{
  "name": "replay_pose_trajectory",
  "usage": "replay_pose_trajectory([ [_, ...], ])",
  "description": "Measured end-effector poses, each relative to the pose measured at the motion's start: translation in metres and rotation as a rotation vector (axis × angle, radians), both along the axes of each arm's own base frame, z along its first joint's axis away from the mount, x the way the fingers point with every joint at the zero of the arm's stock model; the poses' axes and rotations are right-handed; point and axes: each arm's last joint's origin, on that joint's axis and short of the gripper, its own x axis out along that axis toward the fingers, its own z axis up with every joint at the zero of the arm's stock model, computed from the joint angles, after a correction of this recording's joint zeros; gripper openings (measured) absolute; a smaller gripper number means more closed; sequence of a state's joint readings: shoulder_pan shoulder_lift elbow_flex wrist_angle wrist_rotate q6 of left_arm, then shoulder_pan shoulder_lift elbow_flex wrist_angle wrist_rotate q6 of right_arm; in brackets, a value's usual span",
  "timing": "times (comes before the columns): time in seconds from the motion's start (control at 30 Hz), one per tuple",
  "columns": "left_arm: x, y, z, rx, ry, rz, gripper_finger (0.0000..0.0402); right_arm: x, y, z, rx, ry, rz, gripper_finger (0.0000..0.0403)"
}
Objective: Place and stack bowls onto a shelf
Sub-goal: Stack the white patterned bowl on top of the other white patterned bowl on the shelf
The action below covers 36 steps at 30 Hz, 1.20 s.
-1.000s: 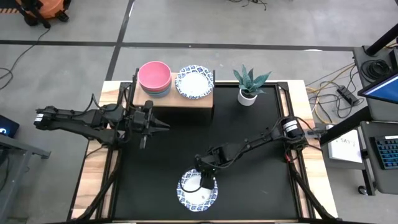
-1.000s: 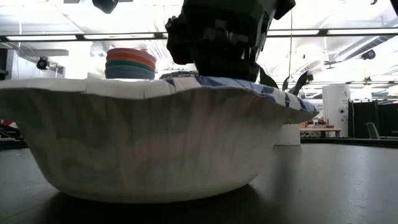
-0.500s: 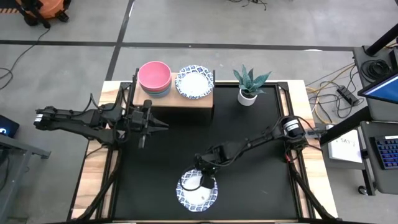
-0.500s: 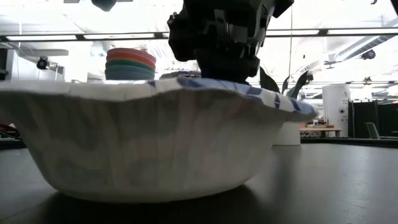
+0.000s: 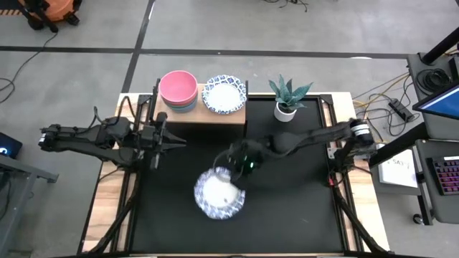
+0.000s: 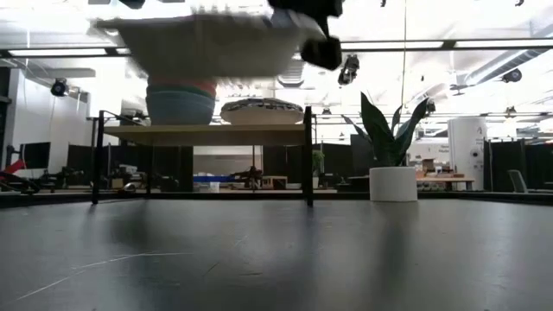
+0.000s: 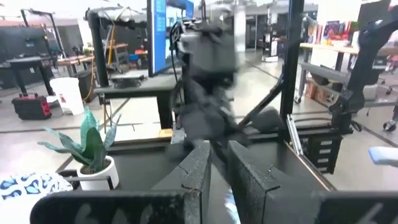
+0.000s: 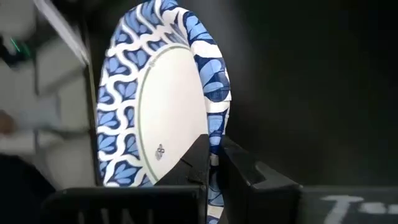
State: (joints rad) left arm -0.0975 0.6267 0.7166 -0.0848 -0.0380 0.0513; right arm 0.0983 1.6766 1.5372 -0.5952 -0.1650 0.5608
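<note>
One tool (image 5: 237, 170) pinching raised bowl (image 5: 219, 194)

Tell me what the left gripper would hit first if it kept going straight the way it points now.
Probably the right arm carrying the blue-patterned white bowl; it fills the left wrist view straight ahead of the left gripper, though height is unclear.

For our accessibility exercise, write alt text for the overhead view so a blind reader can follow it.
The right end effector holds a blue-patterned bowl by its rim over the black table. Behind, a shelf carries a pink-topped bowl stack and another patterned bowl; the left end effector waits nearby.
</note>
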Motion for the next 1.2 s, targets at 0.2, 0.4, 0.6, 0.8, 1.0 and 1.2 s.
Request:
replay_pose_trajectory([
  [0.2, -0.01, 0.001, 0.002, 0.021, -0.035, 0.001, 0.0037, -0.028, -0.053, 0.055, 0.036, -0.148, -0.217, 0.0012],
  [0.4, -0.016, 0.002, 0.004, 0.045, -0.051, 0.002, 0.0037, -0.057, -0.114, 0.088, 0.008, -0.246, -0.502, 0.0012],
  [0.6, -0.018, 0.002, 0.005, 0.078, -0.062, 0.003, 0.0037, -0.077, -0.175, 0.098, -0.042, -0.283, -0.679, 0.0012],
  [0.8, -0.019, 0.002, 0.005, 0.108, -0.068, 0.004, 0.0037, -0.083, -0.22, 0.083, -0.097, -0.229, -0.767, 0.0012],
  [1.0, -0.019, 0.002, 0.005, 0.12, -0.068, 0.005, 0.0037, -0.077, -0.238, 0.067, -0.118, -0.184, -0.767, 0.0012],
  [1.2, -0.019, 0.002, 0.005, 0.122, -0.068, 0.005, 0.0037, -0.071, -0.243, 0.063, -0.152, -0.211, -0.745, 0.0017],
])
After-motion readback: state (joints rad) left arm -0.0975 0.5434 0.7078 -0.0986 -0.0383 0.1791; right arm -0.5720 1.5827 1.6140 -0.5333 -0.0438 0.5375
